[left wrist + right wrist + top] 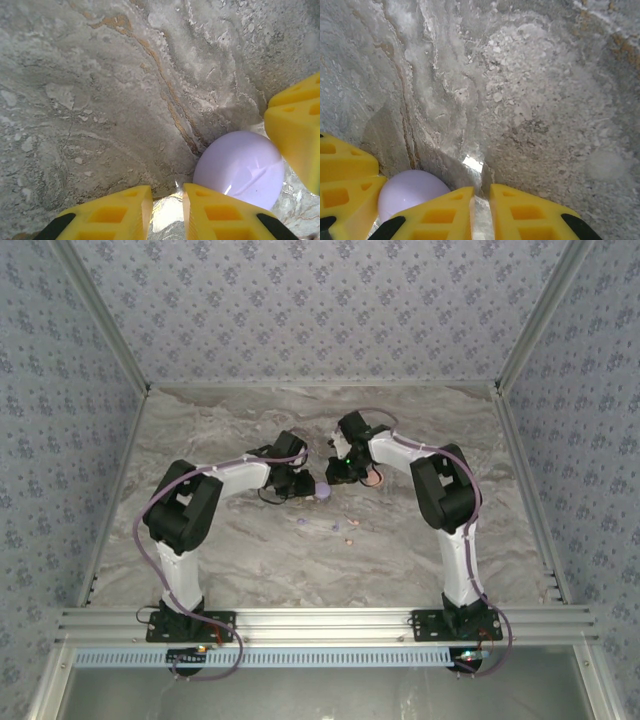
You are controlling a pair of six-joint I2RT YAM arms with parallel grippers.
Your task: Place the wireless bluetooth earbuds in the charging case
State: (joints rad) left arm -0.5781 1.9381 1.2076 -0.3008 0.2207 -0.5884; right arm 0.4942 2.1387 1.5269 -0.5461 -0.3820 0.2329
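A round lilac charging case lies shut on the marble table between both arms. In the left wrist view the case sits just right of my left gripper. That gripper's yellow jaws are nearly together, with only brightly lit marble showing between them. My right gripper is likewise nearly shut, with the case to its left. Tiny lilac and salmon earbuds lie loose on the table nearer the bases. From above, the left gripper and right gripper almost touch.
A salmon-pink round case lies by the right gripper. The other arm's yellow fingers crowd in close on the right of the left wrist view. Patterned walls and metal rails enclose the table.
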